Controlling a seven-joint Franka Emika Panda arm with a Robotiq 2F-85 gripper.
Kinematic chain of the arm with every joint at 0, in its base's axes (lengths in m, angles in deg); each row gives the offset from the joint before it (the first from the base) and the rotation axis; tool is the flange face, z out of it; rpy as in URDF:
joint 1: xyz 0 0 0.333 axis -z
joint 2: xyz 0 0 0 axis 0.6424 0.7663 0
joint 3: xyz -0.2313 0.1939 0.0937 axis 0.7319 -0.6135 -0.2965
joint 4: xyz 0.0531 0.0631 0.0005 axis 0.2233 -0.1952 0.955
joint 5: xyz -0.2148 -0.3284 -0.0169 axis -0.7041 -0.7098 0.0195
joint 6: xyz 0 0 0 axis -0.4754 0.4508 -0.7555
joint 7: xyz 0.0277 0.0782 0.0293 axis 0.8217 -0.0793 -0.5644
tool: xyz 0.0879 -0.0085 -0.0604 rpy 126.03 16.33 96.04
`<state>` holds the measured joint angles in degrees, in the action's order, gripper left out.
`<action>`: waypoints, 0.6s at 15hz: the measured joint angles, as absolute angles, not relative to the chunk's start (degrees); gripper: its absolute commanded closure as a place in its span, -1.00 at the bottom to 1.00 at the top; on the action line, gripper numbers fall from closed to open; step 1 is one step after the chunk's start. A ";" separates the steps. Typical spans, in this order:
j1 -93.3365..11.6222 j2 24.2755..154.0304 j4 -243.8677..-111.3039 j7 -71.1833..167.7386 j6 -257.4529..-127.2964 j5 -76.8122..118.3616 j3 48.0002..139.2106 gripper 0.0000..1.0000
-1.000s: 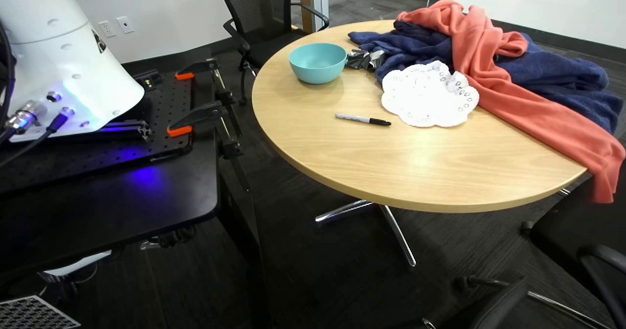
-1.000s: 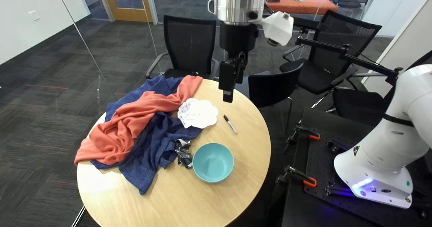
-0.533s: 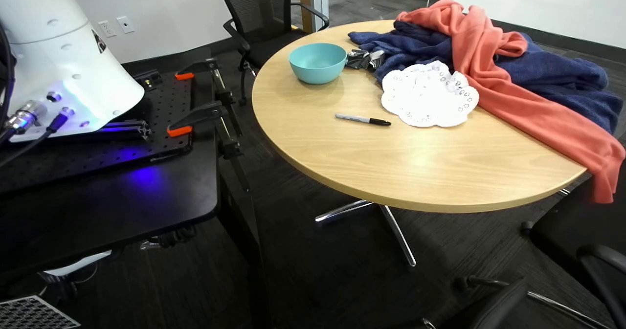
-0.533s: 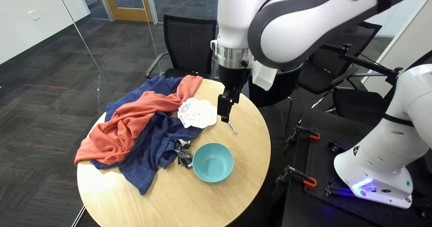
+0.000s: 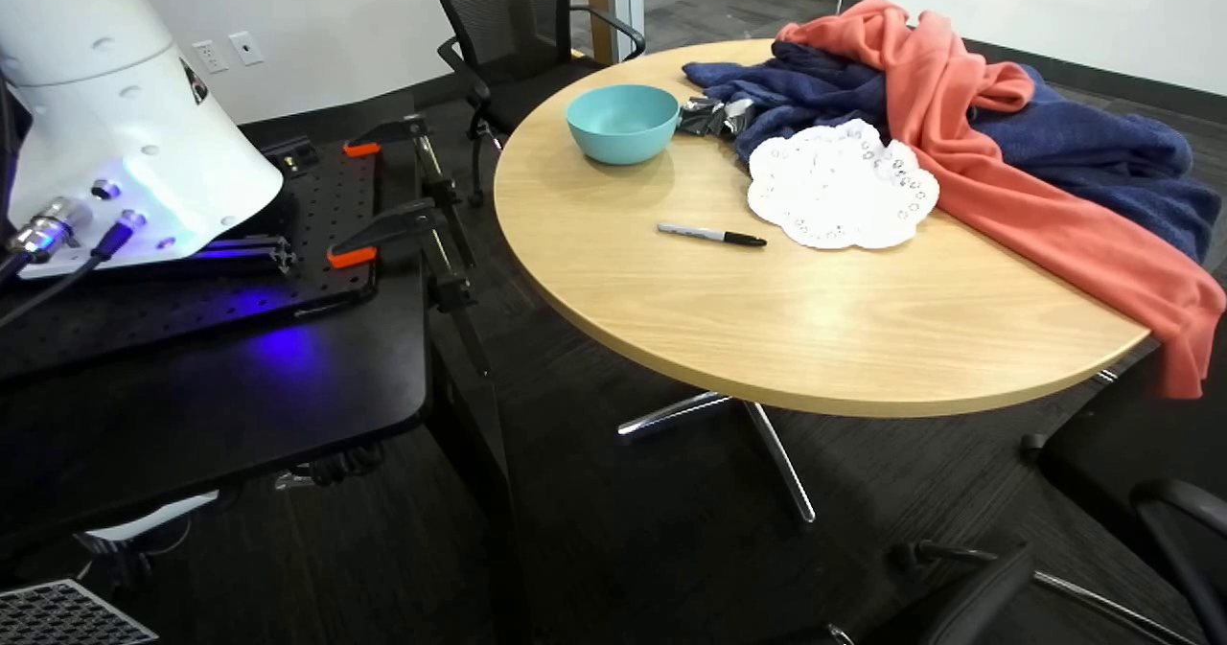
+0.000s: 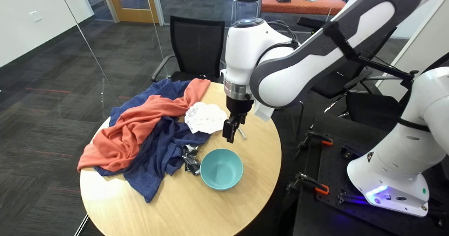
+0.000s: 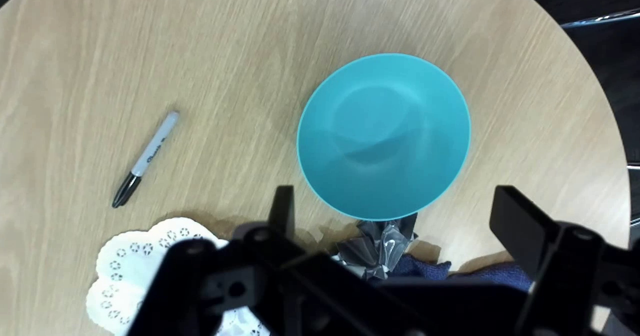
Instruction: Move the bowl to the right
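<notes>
End effector (image 7: 395, 203) spread, seemingly above the turquoise bowl (image 7: 384, 136); lower astride its rim, clear of the crumpled wrapper (image 7: 380, 246) alongside.

Office, with mesh-backed chairs (image 6: 197, 45)

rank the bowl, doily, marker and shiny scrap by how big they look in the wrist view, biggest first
1. Bowl
2. Doily, judged by its visible part; the claw covers some
3. Marker and scrap, unsure which is bigger: the former is slim, the latter partly hidden
</notes>
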<state>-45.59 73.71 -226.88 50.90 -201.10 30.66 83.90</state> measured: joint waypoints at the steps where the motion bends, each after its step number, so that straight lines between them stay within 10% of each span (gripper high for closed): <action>1: -45.59 74.53 -226.88 50.96 -201.71 30.66 83.98 -1.00; 9: -45.59 75.22 -226.81 50.94 -201.93 30.71 84.10 -1.00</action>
<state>-45.59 75.22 -226.81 50.94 -201.93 30.71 84.10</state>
